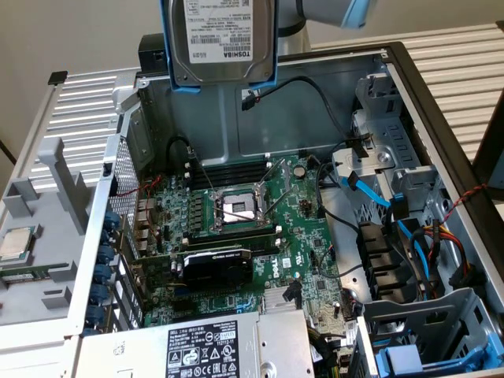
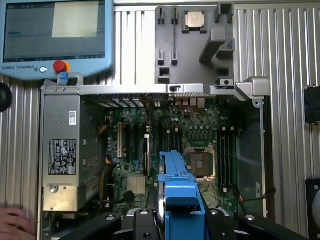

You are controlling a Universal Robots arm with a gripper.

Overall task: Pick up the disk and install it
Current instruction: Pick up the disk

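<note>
The disk (image 1: 220, 39), a silver hard drive with a white TOSHIBA label in a blue plastic carrier, hangs high above the back of the open computer case (image 1: 260, 118), label facing the exterior camera. In the wrist view the carrier's blue edge (image 2: 177, 185) stands upright between the black fingers (image 2: 142, 220) of my gripper (image 2: 177, 217), which is shut on it. The motherboard (image 2: 200, 140) with its open processor socket lies far below the disk.
Drive bays with blue and black cables (image 1: 394, 228) fill the case's side at the exterior view's right. A power supply (image 1: 205, 350) sits in front. A grey tray holds a processor chip (image 2: 195, 20). A teach pendant (image 2: 55, 35) and a person's hand (image 2: 12, 222) lie beside the case.
</note>
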